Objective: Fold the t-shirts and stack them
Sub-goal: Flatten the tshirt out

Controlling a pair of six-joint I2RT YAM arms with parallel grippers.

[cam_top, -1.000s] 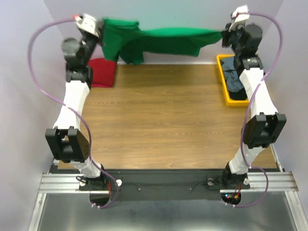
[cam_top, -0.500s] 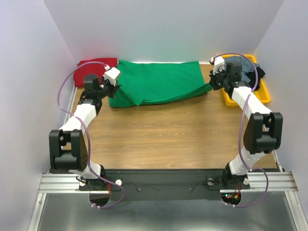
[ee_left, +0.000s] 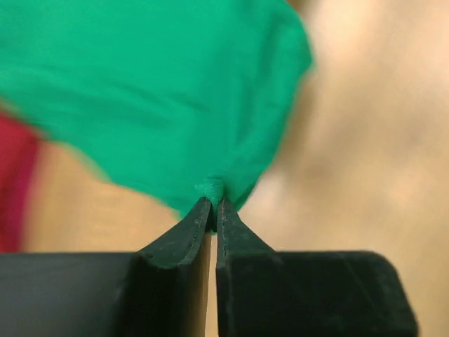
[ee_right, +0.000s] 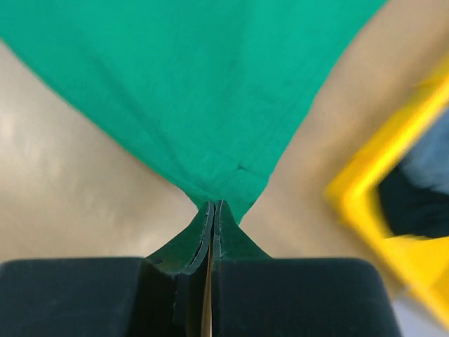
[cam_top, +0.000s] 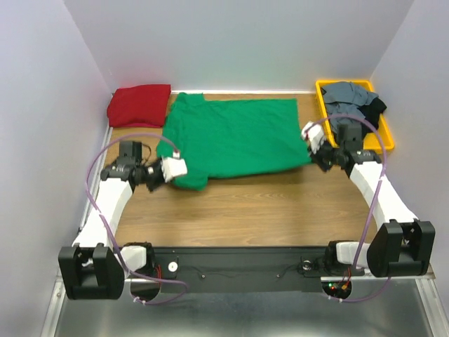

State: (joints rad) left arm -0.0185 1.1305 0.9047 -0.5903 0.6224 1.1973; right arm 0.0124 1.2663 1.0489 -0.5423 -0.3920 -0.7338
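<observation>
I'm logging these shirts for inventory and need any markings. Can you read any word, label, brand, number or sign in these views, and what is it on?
No text can be read in any view. The green t-shirt, the red t-shirt, the dark shirts and the yellow tray show no print, tag or number. Both wrist views are blurred, so any small label there could not be read.

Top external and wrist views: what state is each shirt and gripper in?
green t-shirt: spread flat on the table, unfolded, pinched at both sides.
red t-shirt: folded, far left corner.
grey and black t-shirts: heaped unfolded in the yellow tray.
left gripper: shut on green t-shirt.
right gripper: shut on green t-shirt.
</observation>
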